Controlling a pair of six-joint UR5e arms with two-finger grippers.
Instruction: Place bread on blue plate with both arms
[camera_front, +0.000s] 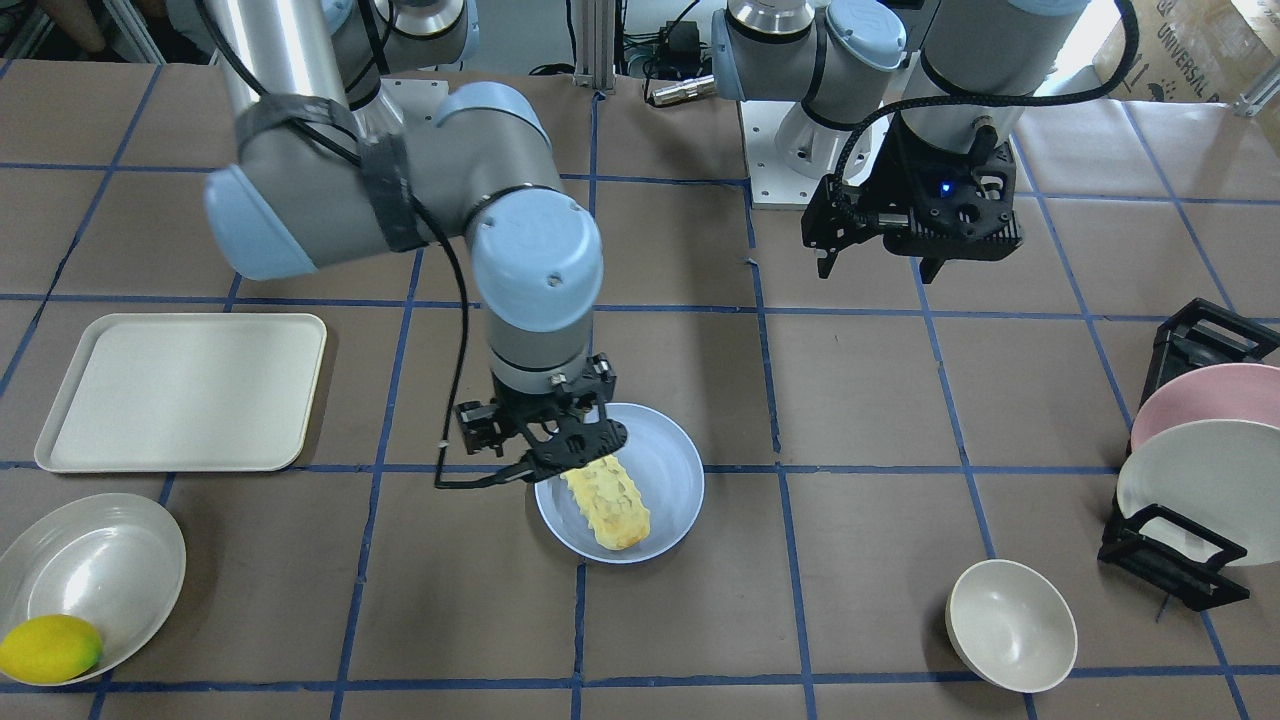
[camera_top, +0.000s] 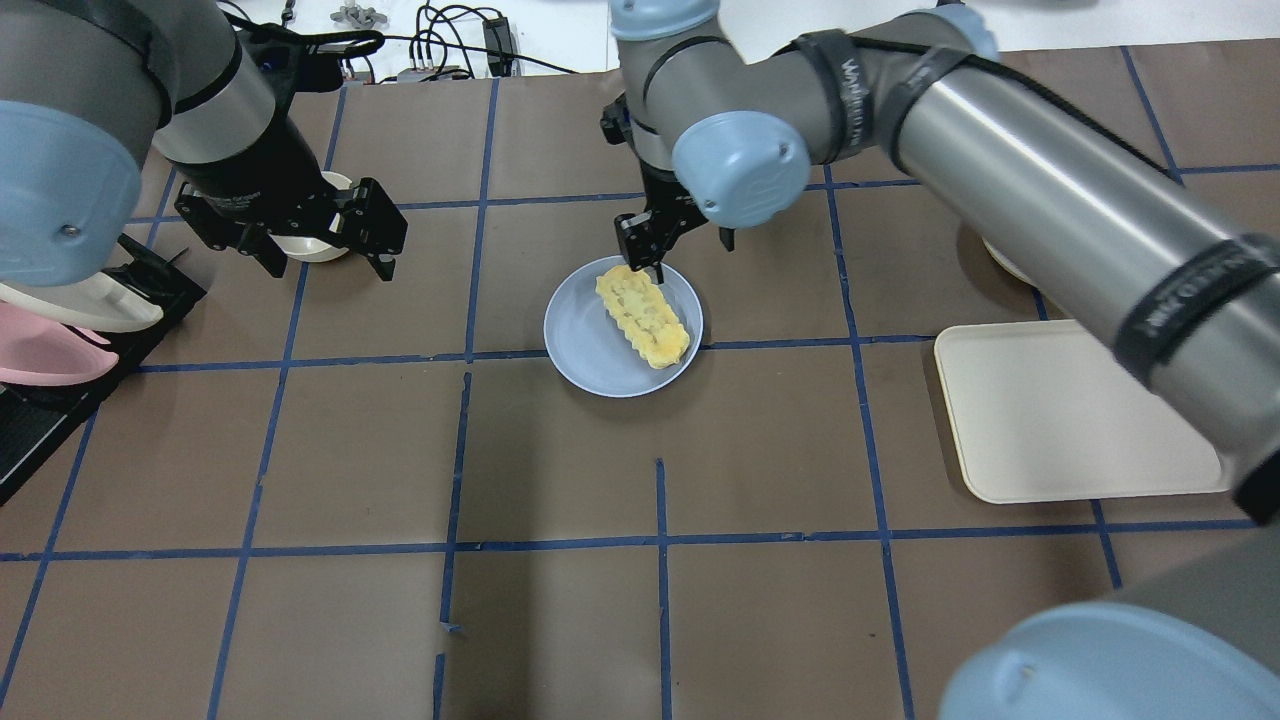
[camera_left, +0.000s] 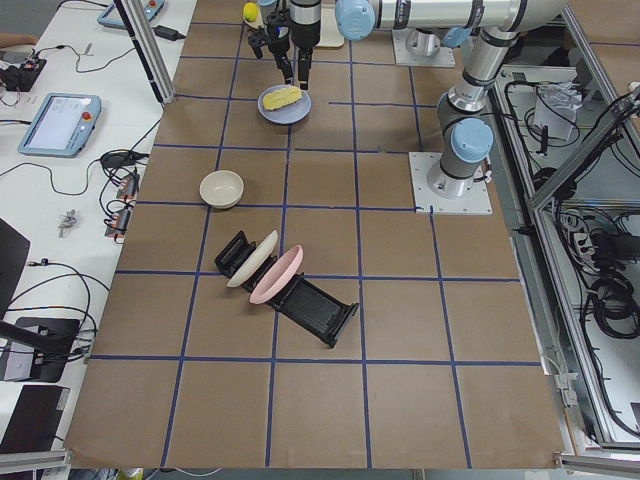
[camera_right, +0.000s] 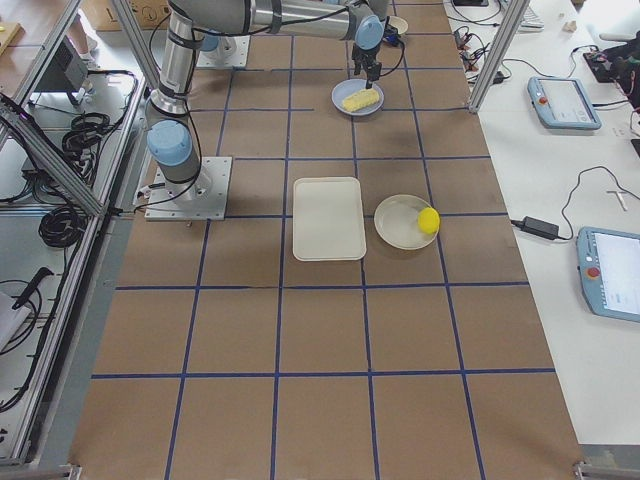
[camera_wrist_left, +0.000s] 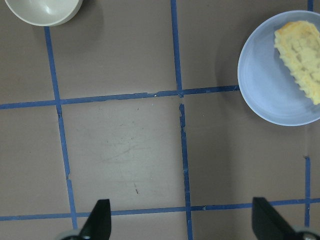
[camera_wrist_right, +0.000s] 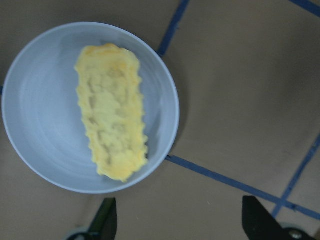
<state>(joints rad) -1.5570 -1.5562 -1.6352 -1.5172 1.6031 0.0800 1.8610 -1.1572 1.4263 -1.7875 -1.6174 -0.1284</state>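
Note:
The bread (camera_front: 608, 505) lies flat on the blue plate (camera_front: 672, 468) near the table's middle, and nothing grips it. My right gripper (camera_front: 560, 440) hovers over the plate's robot-side rim. Its wrist view shows its jaws wide open (camera_wrist_right: 182, 222) and empty, with the bread (camera_wrist_right: 112, 135) and plate (camera_wrist_right: 40, 115) below. My left gripper (camera_front: 880, 265) is open and empty, raised near its base, well away from the plate. Its wrist view (camera_wrist_left: 182, 222) shows the plate (camera_wrist_left: 265, 80) and the bread (camera_wrist_left: 302, 55) at the upper right.
A cream tray (camera_front: 185, 390) lies on my right side. A grey-white bowl (camera_front: 90, 570) beside it holds a lemon (camera_front: 50, 648). A cream bowl (camera_front: 1010, 625) and a black rack (camera_front: 1175, 570) with a pink and a white plate stand on my left side.

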